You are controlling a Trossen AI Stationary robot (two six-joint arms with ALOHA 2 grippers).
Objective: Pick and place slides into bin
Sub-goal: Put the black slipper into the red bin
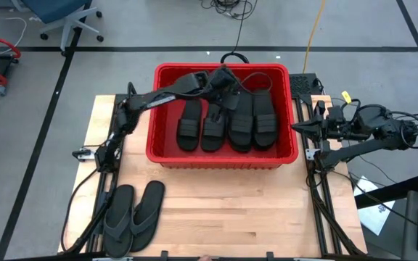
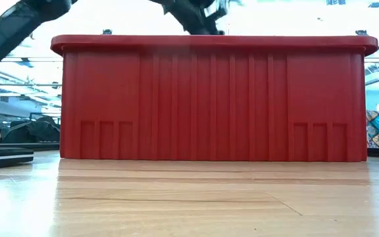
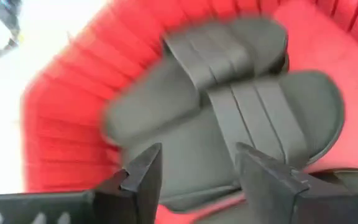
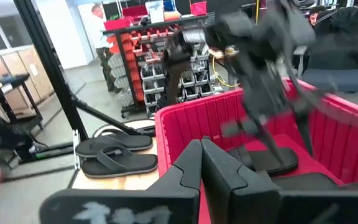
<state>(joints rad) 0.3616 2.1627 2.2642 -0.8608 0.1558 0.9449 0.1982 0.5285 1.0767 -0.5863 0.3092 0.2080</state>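
Observation:
The red bin [image 1: 222,156] stands mid-table and fills the low view [image 2: 209,99]. Several black ribbed-strap slides [image 1: 227,122] lie side by side on its floor. My left gripper [image 3: 194,177] is open and empty, hovering over two of these slides [image 3: 229,118] near the bin's far wall; it also shows in the high view [image 1: 229,88]. Two thong-style slides [image 1: 133,214] lie flat on the table at the near left. My right gripper [image 4: 201,158] is shut and empty, waiting beside the bin's right wall [image 1: 301,129].
Bare wooden tabletop [image 1: 238,210] lies between the bin and the near edge. Arm frames and cables run along both table sides [image 1: 318,181]. A person [image 4: 104,43] stands among shelves in the room beyond.

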